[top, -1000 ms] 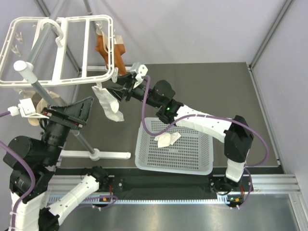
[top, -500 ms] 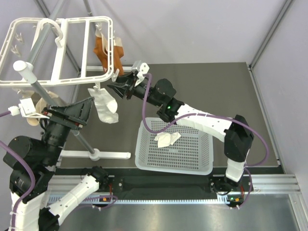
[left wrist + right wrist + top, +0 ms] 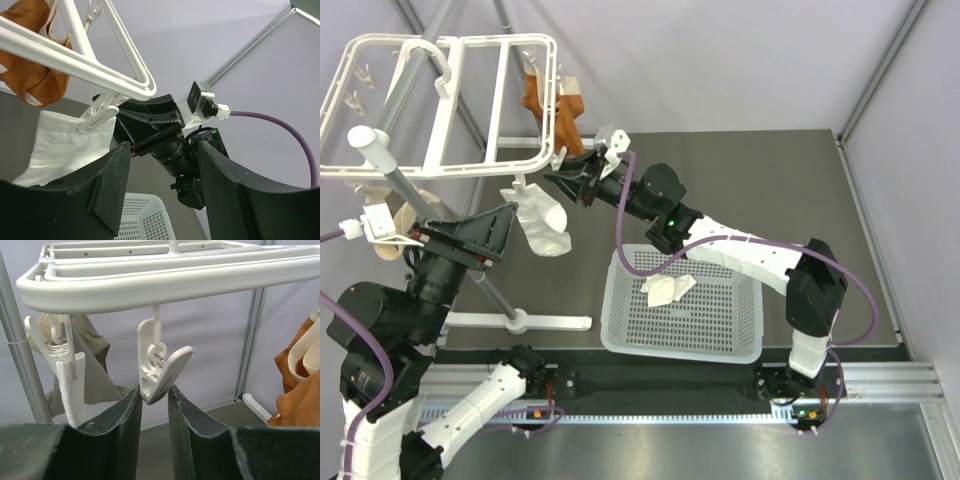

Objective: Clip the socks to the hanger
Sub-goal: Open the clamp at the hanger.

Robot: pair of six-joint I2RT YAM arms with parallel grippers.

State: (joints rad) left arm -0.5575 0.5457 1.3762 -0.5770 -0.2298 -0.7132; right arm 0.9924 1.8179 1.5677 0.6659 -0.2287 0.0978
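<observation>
Calling this roughly halfway done: one small plain white fabric sock (image 3: 542,218) already hangs from a clip on the near edge of the large white plastic rectangular hanger (image 3: 440,100). It sits just beside the right claw (image 3: 552,180) and a bit below it. The second white sock (image 3: 668,289) is lying in the white perforated plastic basket (image 3: 680,354) on the dark desk (image 3: 770,180). That's well back along the right arm from its claw, so that one's left to grab and clip.

Pose-wise, the right arm is stretched out long over the basket, claw aimed at the hanger's edge. On its wrist cam, an empty small white plastic clip (image 3: 159,371) dangles with its lower tip right in the narrow gap between the fingers (image 3: 125,425). Can't tell if they're actually pinching it or just sitting around it. The hung sock shows off to that claw's left.

The left claw (image 3: 503,230) is raised under the hanger, spread wide with nothing in it, facing the hung sock and the right claw.
</observation>
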